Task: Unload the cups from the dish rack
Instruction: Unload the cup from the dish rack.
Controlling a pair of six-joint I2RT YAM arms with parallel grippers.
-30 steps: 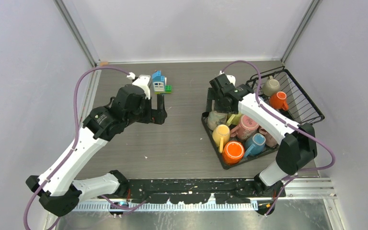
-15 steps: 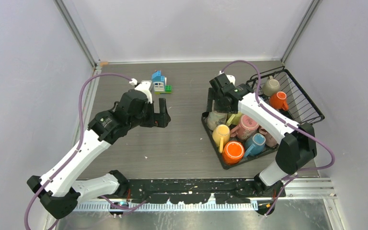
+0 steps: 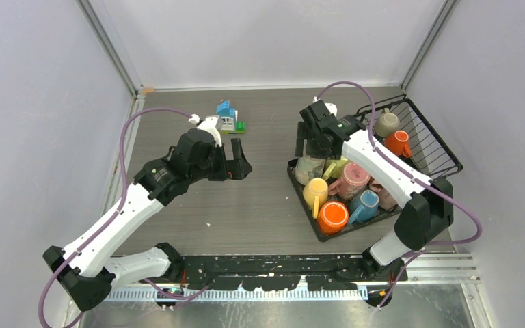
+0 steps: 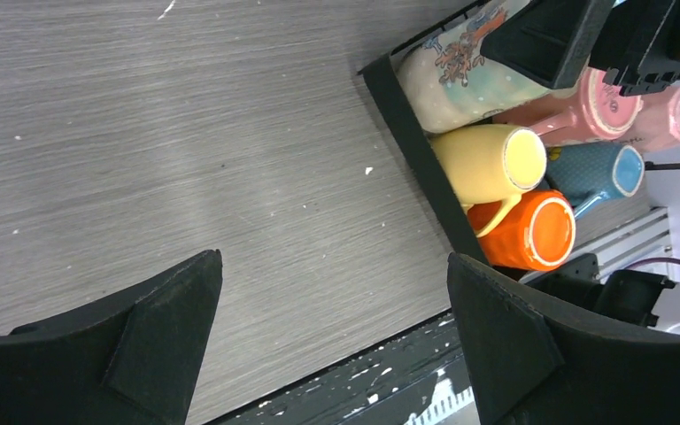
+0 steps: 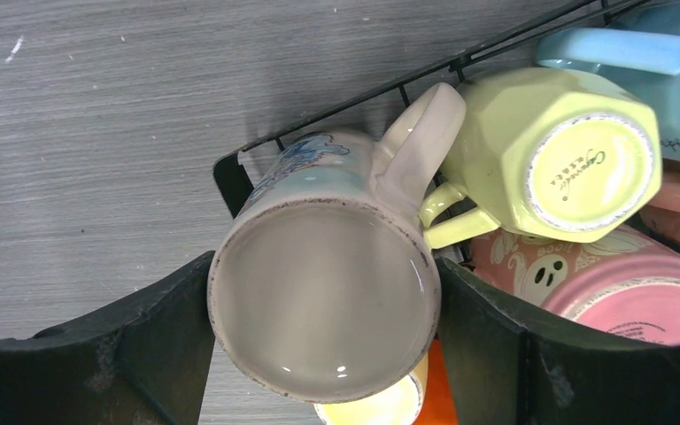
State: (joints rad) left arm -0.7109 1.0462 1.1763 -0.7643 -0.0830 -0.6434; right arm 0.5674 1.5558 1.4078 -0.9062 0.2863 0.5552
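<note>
Right wrist view gives the clearest read: the right claw [image 5: 325, 258] straddles the cream mug [image 5: 323, 301], one finger against each side of its body. The jaws look pressed onto it rather than merely standing around it. That mug sits in the corner of the dish rack [image 3: 433, 150] nearest the open worktop [image 4: 186, 133], with its flat base facing the camera. Its handle points toward the lime mug [image 5: 553, 146] and lies touching it (the two handles sit very close, so they could catch). A pink mug [image 5: 620, 283] crowds in just beside the right finger.

I judge that the mug will handle as glazed ceramic does: rigid, smooth, fairly slippery against hard fingers, and liable to chip if it knocks a neighbour or drops. It is probably not heavy, but the round wall gives the fingers little to bite on. A hold across the widest part of the body, clear of the handle, seems soundest. A straight lift would draw the handle away from the lime mug.

Over the bare worktop, well apart from the rack, the left claw [image 4: 334, 257] hangs with its jaws spread wide and nothing between them.
</note>
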